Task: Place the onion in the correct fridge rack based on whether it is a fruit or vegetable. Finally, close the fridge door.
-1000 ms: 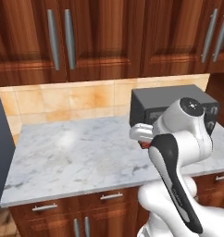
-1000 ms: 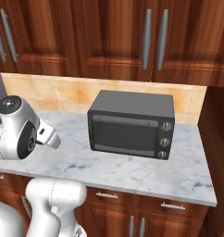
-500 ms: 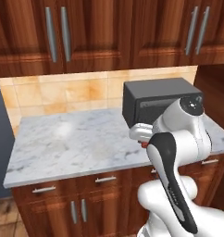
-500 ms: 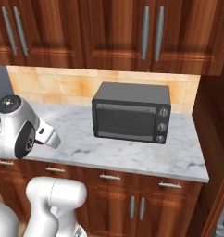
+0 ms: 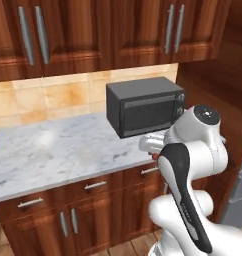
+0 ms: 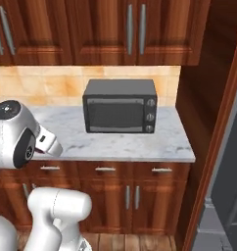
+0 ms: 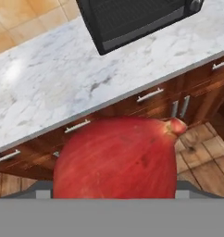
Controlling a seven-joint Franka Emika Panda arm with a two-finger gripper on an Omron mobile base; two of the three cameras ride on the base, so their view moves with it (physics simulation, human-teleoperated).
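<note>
Apparently onion point(image 7: 116, 159) in end effector, in front of marble counter point(image 7: 53, 92).

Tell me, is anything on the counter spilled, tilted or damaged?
Nothing stands out. The black toaster oven sits upright and closed on the white marble counter. The round red-maroon onion fills the hand view, seemingly carried whole.

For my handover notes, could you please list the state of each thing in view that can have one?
onion: held at the gripper, off the counter
gripper: jaws hidden, apparently shut on the onion
toaster oven: door closed
upper cabinets: doors closed
drawers: shut
</note>
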